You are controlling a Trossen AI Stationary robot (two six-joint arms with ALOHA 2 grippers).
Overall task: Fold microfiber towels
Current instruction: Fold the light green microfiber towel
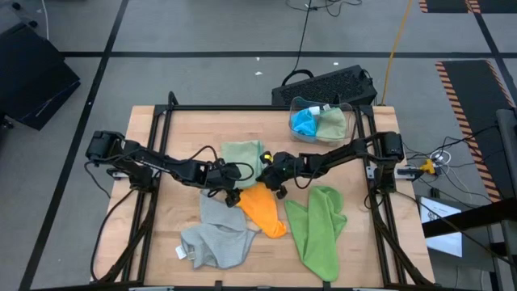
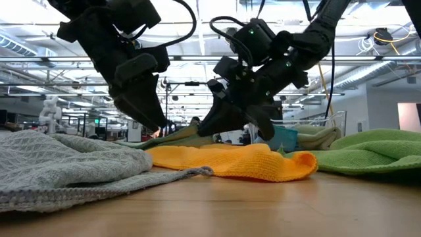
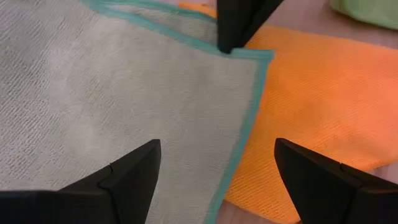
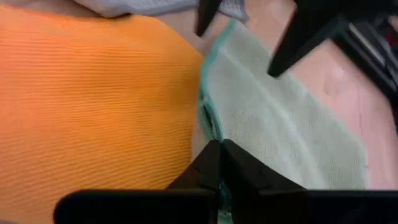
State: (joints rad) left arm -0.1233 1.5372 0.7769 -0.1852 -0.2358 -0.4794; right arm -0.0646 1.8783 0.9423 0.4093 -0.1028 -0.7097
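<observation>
High view: both arms meet mid-table over the sage green towel (image 1: pixel 241 153), which lies beside the orange towel (image 1: pixel 263 208); grey towel (image 1: pixel 214 236) and lime green towel (image 1: pixel 318 226) lie nearer the front edge.
Low view: the right gripper (image 2: pixel 230 122) dips to the cloth.
Left wrist view: left gripper (image 3: pixel 217 171) hovers, jaws apart, over the sage hem.
Right wrist view: right gripper (image 4: pixel 219 163) pinched together on the sage towel's teal edge.
Risk: the thin pinch may slip, or drag the orange towel along.
</observation>
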